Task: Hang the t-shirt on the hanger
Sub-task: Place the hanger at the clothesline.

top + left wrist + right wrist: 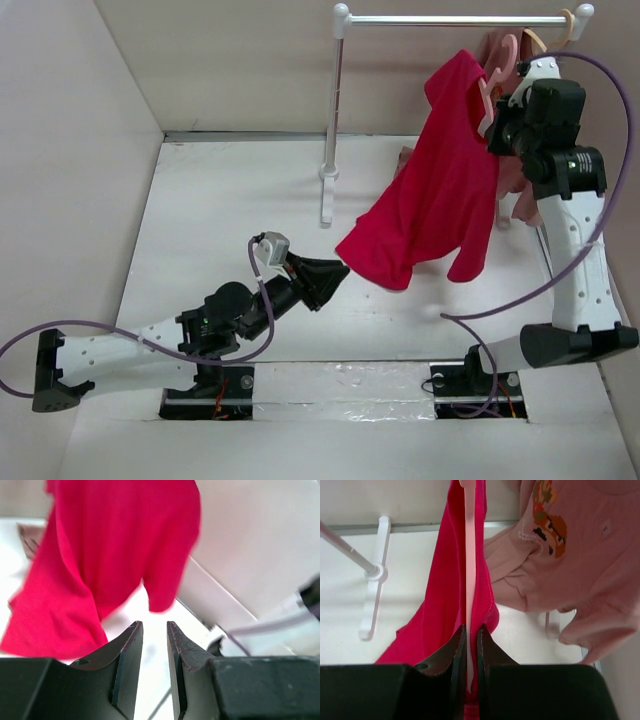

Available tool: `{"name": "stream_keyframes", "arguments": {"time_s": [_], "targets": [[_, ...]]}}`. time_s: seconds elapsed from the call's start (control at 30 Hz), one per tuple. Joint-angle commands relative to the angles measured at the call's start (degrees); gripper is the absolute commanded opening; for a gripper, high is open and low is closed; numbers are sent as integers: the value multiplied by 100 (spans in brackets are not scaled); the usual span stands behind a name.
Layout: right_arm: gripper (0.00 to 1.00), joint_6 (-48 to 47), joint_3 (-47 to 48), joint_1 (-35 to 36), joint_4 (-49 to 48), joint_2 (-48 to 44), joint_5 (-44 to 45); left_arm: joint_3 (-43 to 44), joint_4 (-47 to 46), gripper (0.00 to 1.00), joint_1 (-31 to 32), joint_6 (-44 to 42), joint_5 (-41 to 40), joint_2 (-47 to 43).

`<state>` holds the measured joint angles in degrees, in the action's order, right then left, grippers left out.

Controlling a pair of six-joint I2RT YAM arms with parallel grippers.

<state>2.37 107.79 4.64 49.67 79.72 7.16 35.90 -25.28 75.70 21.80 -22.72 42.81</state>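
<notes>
1. Right end effector [470,636]: the jaws are closed almost fully on the hanger [470,555]. A fold of the t-shirt [440,190] is pinched with it. It is raised high at the far right, beside the rack [335,100].
2. Left end effector [154,632]: the jaws stand a narrow gap apart and hold nothing. It sits well above the surface [220,220], pointing toward the far right.
3. Hanger: in the right wrist view it runs as a thin pink strip straight away from the jaws, edge-on. Whether its hook is on the rail cannot be told.
4. T-shirt: it drapes from the hanger and hangs free. One shoulder rises over the hanger's upper end, and the body and one sleeve fall away below.
5. Long axis: in the top view the t-shirt runs diagonally, from the hanger at the upper right down to the hem at the lower left.
6. Key relation: the hem lies just ahead of the left end effector, close to its tips but not between them. The left arm is the nearer one to the loose fabric, and the right arm is occupied at the hanger.
7. Judgement: the t-shirt appears only partly seated, and the next move likely falls to the right arm, opening its jaws to release the hanger.
8. Behind, a pink shirt [590,565] hangs just beside the t-shirt. It poses a snag risk.
</notes>
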Motion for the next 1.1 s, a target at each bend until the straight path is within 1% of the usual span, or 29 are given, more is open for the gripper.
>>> {"name": "stream_keyframes", "arguments": {"time_s": [0.0,0.17,0.23,0.27,0.3,0.37,0.5,0.57,0.7,0.83,0.9,1.07], "targets": [[0,35,681,-165,-976,244,-163,-381,5,23,32,438,434,-351],[0,79,1762,-218,-907,1062,101,-566,514,24,32,421,628,-624],[0,70,2087,-289,-845,1299,225,-672,664,24,278,413,506,-791],[0,62,2454,-480,-723,1587,138,-698,725,24,383,386,340,-861],[0,114,2649,-552,-626,1738,-72,-829,726,25,497,343,269,-1010],[0,132,3062,-605,-433,2098,-135,-944,726,27,779,255,41,-1160],[0,62,3073,-807,-485,2293,-267,-1163,875,28,1069,184,-346,-1511],[0,44,3012,-859,-545,2293,-294,-1217,980,28,1201,193,-600,-1599],[0,79,2906,-913,-722,2284,-391,-1375,1016,28,1376,149,-856,-1863],[0,88,3046,-983,-704,2503,-425,-1437,1060,28,1377,184,-927,-1978],[0,132,3038,-1036,-687,2609,-600,-1437,1069,28,1377,193,-1006,-1987],[0,202,2582,-1088,-985,2680,-672,-1428,1130,28,1377,210,-1076,-2013]]}}
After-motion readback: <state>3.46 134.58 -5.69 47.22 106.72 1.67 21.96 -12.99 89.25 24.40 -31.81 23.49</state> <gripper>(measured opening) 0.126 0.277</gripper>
